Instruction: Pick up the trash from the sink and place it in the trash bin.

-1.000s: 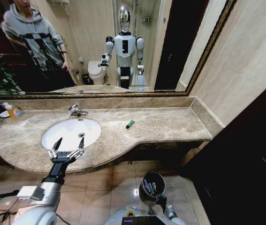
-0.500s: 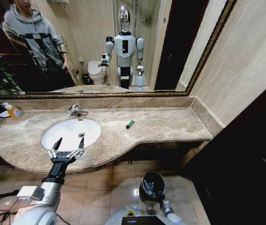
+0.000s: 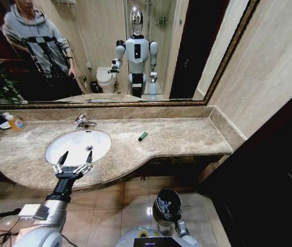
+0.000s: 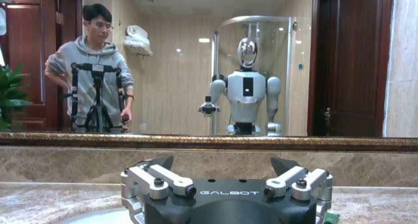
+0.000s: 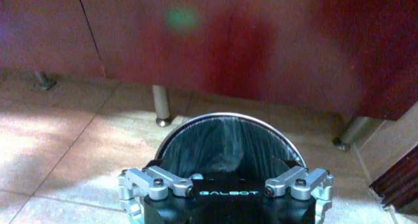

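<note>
Your trash item, a short dark green stick (image 3: 142, 136), lies on the beige marble counter (image 3: 187, 136), right of the white oval sink (image 3: 79, 145) and apart from it. Basin looks bare. Your left gripper (image 3: 74, 159) hangs at the sink's near rim, fingers spread. Your right gripper (image 3: 173, 210) sits over the dark, shiny-rimmed trash bin (image 5: 225, 141) on the floor; its fingers are spread, the bin's contents cannot be told.

Open trash bin (image 5: 225, 141) mouth, right gripper above.
</note>
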Tool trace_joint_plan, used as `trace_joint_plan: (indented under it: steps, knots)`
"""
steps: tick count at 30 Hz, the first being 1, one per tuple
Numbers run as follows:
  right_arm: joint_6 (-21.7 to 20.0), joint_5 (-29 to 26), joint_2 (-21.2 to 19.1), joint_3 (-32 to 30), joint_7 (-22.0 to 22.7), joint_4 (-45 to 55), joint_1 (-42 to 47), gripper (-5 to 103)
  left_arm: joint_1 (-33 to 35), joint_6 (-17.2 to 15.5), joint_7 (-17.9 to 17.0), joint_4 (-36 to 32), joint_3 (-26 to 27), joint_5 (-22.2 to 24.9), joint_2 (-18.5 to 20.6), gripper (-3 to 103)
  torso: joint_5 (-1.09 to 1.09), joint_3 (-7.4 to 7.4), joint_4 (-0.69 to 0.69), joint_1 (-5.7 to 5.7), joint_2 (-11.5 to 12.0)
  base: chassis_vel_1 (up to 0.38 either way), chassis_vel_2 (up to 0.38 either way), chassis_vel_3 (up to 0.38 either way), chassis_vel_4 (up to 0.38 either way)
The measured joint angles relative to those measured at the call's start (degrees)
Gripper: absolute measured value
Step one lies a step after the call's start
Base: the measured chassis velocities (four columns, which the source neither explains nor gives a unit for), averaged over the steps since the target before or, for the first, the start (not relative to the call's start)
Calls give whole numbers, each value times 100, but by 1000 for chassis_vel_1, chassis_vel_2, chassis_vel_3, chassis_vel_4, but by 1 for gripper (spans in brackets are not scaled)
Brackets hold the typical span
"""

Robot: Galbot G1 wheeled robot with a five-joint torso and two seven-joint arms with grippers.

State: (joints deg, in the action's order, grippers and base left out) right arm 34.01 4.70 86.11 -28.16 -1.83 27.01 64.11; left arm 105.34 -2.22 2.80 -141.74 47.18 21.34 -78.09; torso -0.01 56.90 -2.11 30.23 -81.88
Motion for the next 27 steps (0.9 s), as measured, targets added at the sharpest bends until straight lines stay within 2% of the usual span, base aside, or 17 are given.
trace_joint_plan:
  steps: [2,4,11,13,15,17,19,22,23,25,27]
  knots:
    - [56,-26,9,0,1,-8,6,99,0,0,0,0,0,0,0,100,0,0,0,0,0,0,0,0,0]
    - [289,-74,39,2,3,-114,6,100,0,0,0,0,0,0,0,100,0,0,0,0,0,0,0,0,0]
    - [425,-81,125,10,25,-154,62,100,0,0,0,0,0,0,0,100,1,0,0,0,0,0,0,0,0]
    - [449,-204,140,14,-226,-94,128,100,0,0,0,0,0,0,0,100,0,0,0,0,0,0,0,0,0]
    - [462,-229,140,15,-296,-52,155,100,0,0,0,0,0,0,0,100,0,0,0,0,0,0,0,0,0]
    - [278,-497,106,25,-711,401,352,100,0,0,0,0,0,0,0,100,2,0,0,0,0,0,0,0,0]
    - [246,-778,76,28,-847,641,402,100,0,0,0,0,0,0,0,100,-2,0,1,-1,0,0,0,0,0]
    - [206,-857,52,4,-717,1025,426,100,0,0,0,0,0,0,0,100,5,0,-1,-1,0,0,0,0,0]
    - [30,-853,-44,1,-581,1480,524,100,0,0,0,0,0,0,0,100,2,0,-1,0,0,0,0,0,0]
    - [-70,-860,-101,-17,-513,1742,600,100,0,0,0,0,0,0,0,100,-3,0,-1,0,0,0,0,0,0]
    - [-356,-975,-223,-64,-384,2610,896,100,0,0,0,0,0,0,0,100,5,0,0,0,0,0,0,0,0]
